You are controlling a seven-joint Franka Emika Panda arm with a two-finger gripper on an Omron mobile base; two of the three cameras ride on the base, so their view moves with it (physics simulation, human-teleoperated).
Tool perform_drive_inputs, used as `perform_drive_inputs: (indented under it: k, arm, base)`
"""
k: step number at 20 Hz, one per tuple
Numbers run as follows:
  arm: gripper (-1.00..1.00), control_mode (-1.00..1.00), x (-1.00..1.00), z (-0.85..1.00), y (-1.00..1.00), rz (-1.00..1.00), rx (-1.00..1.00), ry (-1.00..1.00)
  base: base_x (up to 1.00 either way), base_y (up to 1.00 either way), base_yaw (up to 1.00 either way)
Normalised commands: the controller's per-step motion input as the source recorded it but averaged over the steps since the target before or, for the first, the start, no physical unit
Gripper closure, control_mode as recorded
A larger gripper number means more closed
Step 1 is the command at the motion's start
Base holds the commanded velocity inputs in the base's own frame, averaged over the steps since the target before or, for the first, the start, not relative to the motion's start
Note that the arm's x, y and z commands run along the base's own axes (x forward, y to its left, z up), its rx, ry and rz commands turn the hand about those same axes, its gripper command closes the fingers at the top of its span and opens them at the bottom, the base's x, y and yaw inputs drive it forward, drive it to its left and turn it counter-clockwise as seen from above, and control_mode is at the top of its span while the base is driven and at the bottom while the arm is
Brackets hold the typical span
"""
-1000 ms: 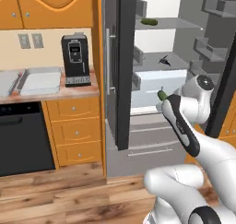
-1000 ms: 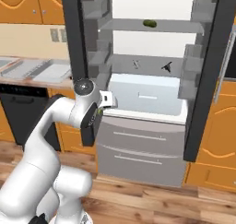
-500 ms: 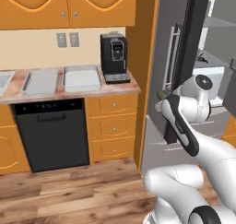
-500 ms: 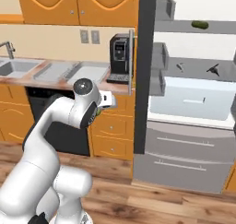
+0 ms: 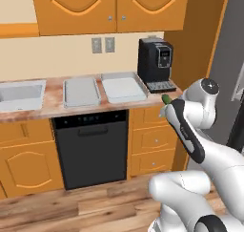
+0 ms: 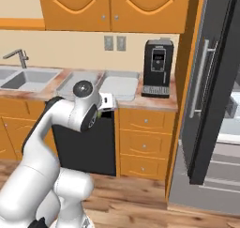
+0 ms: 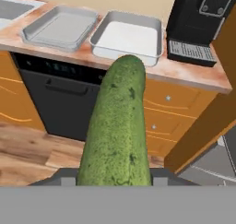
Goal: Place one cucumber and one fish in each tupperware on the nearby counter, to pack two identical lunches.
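both trays sit bare on the counter (image 5: 47, 109), so by the look of it nothing is packed yet: the job is at its first delivery, with one cucumber (image 7: 117, 131) in hand and, i judge, a second cucumber and two fish still to fetch

the gripper (image 5: 167, 105) is clamped on that cucumber, jaws narrow around its lower end; in the hand view it rises straight up from between them, and in the left base view its green tip pokes out above the hand. it is carried in the air in front of the cabinets, near the counter's right end but not yet over either tray

the left tray (image 7: 61, 27) and right tray (image 7: 129, 37) lie side by side, just apart, between the sink (image 5: 19, 94) and the coffee machine (image 5: 156, 64). the right one is the nearer to the hand

materials and shapes:
- cucumber: dull mottled green skin, faintly bumpy, oblong with a rounded tip
- trays: pale grey, smooth, shallow rectangles with rounded corners and a raised rim; the right one looks lighter inside
- counter: pinkish-brown marbled stone, flat, over orange wooden cabinets
- dishwasher (image 5: 90, 147): flat matte black front below the trays
- coffee machine: black, boxy, with a grille at its foot
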Motion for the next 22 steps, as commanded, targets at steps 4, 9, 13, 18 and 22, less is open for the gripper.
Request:
perform_drive_inputs:
  k: [4, 9, 13, 18, 22]
  arm:
    - [1.00, 1.00, 0.00, 0.00, 0.00, 0.00, 0.00, 0.00]
    - [1.00, 1.00, 0.00, 0.00, 0.00, 0.00, 0.00, 0.00]
    - [1.00, 1.00, 0.00, 0.00, 0.00, 0.00, 0.00, 0.00]
    - [1.00, 1.00, 0.00, 0.00, 0.00, 0.00, 0.00, 0.00]
    - [1.00, -1.00, 0.37, -1.00, 0.57, 0.00, -0.08, 0.00]
  base:
    - [1.00, 0.49, -0.11]
    - [1.00, 0.11, -0.03]
    - [0.95, 0.09, -0.06]
    - [0.67, 0.31, -0.05]
    - [0.00, 0.00, 0.00]
